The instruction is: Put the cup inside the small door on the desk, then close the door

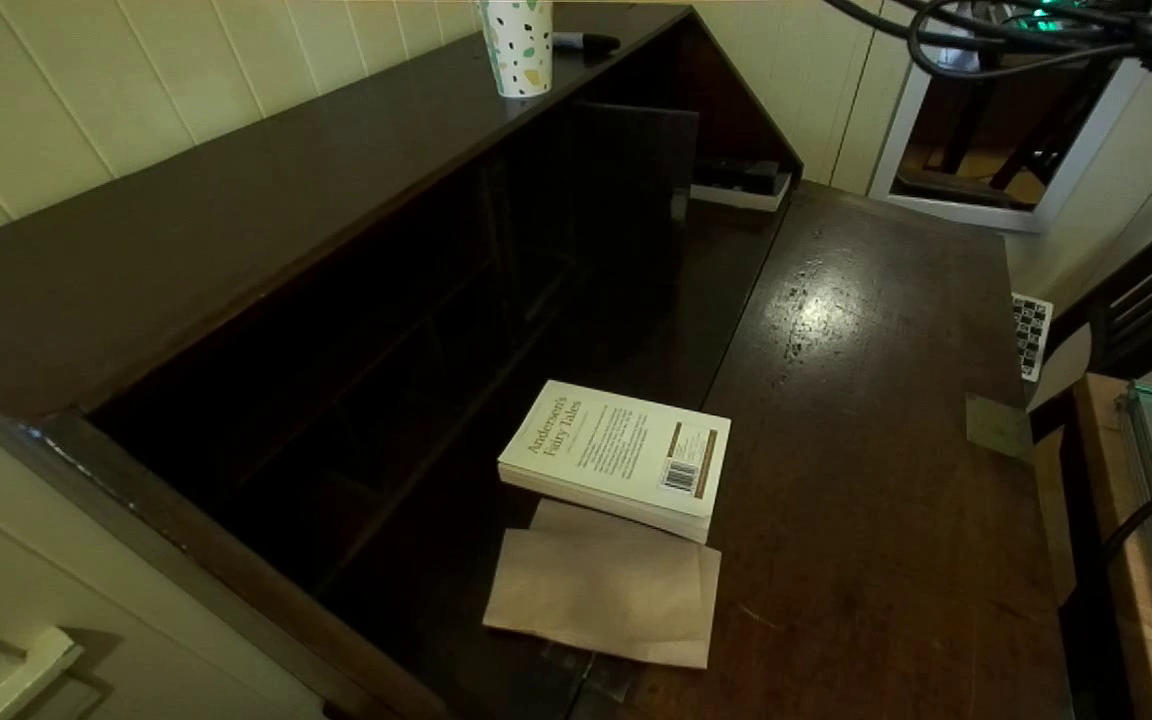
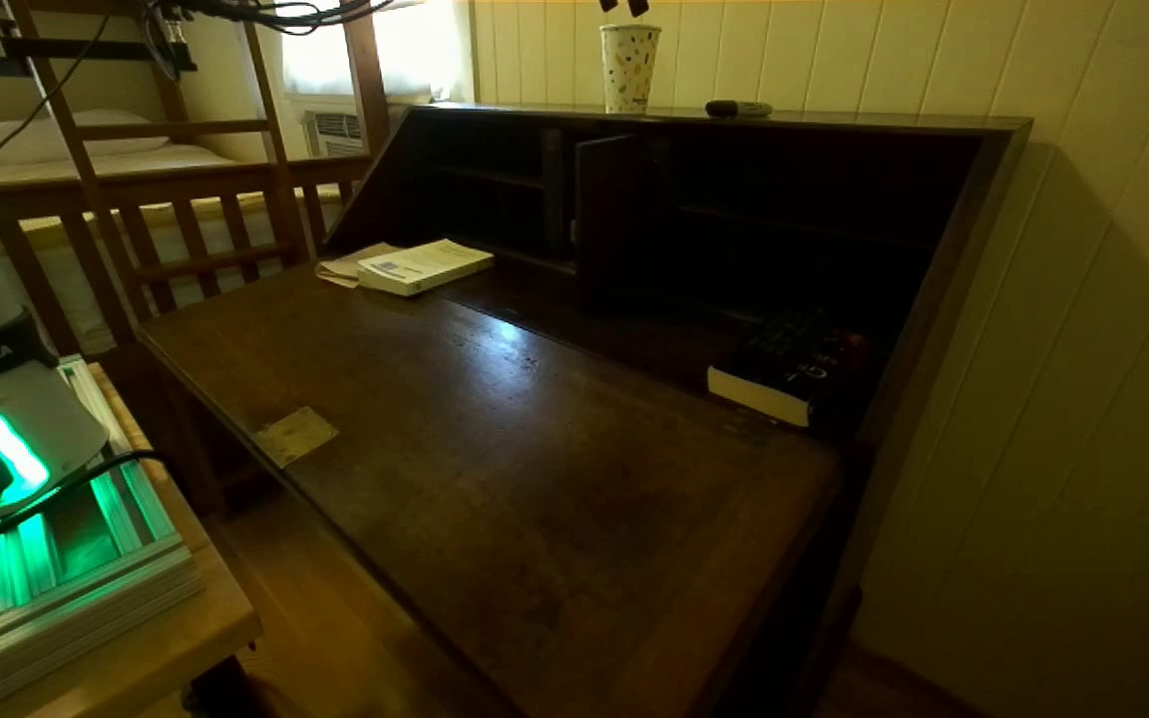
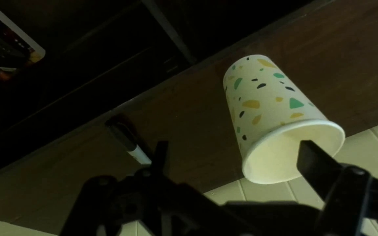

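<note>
The cup [image 1: 521, 48] stands upright on the top ledge of the desk [image 1: 866, 540], with its speckled side showing in both exterior views [image 2: 628, 70] and in the wrist view [image 3: 264, 95]. My gripper [image 2: 623, 7] is just above the cup's rim; only its fingertips show there. In the wrist view my gripper [image 3: 234, 146] is open and empty: one finger overlaps the cup's mouth, the other is off to its side. I cannot tell whether that finger is inside the cup. The small door [image 1: 636, 180] stands open, swung out from its cubby, also in an exterior view [image 2: 604, 219].
A marker [image 3: 125, 137] lies on the ledge near the cup. A white book [image 1: 616, 450] and brown paper [image 1: 606, 595] lie on the desk before the cubbies. A thick black book [image 2: 784, 369] lies at the far end. Wall panels [image 2: 834, 60] rise behind the ledge.
</note>
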Controlling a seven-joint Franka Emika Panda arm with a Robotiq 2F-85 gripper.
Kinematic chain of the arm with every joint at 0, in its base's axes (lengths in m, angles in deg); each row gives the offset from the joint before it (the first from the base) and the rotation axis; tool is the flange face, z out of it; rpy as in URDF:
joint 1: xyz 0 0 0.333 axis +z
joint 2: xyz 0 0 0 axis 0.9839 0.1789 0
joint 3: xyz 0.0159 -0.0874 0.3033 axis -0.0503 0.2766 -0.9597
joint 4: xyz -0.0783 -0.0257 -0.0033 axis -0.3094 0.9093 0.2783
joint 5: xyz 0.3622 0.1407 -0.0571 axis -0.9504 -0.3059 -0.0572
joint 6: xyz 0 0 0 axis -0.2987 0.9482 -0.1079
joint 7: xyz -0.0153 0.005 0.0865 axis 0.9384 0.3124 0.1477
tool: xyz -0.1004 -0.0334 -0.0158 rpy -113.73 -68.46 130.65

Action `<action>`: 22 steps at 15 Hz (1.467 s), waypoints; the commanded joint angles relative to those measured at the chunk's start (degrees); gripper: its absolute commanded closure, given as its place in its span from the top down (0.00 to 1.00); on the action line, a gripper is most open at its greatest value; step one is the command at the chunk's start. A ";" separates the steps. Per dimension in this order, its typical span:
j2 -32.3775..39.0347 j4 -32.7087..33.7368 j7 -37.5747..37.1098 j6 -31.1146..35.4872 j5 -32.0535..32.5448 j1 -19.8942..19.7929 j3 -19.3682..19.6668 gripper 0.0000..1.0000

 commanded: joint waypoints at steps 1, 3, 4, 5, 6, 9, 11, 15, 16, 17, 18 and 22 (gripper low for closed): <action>4.03 5.12 -0.99 -0.40 -1.34 0.94 0.70 1.00; 5.31 6.39 -1.25 -0.29 -1.26 1.13 0.71 1.00; 5.85 6.90 -1.27 -0.51 -1.07 1.25 0.71 1.00; 6.28 7.36 -1.32 -0.77 -1.02 1.37 0.69 0.94; 6.65 7.64 -1.09 -0.84 -1.18 1.40 0.63 0.80; 7.33 8.05 -1.02 -1.08 -1.20 1.66 0.61 0.62; 7.39 7.99 -1.00 -1.22 -1.29 1.75 0.61 0.46; 5.77 6.35 -0.90 -1.52 -1.48 1.82 0.54 0.18; 5.00 5.65 -0.45 -1.73 -1.85 1.74 0.38 0.12; 4.48 5.15 -0.37 -1.70 -1.82 1.75 0.40 0.04; 3.79 4.59 -0.14 -2.01 -1.99 1.72 0.34 0.01; 0.02 1.74 2.39 -4.55 -3.79 1.42 -0.22 0.01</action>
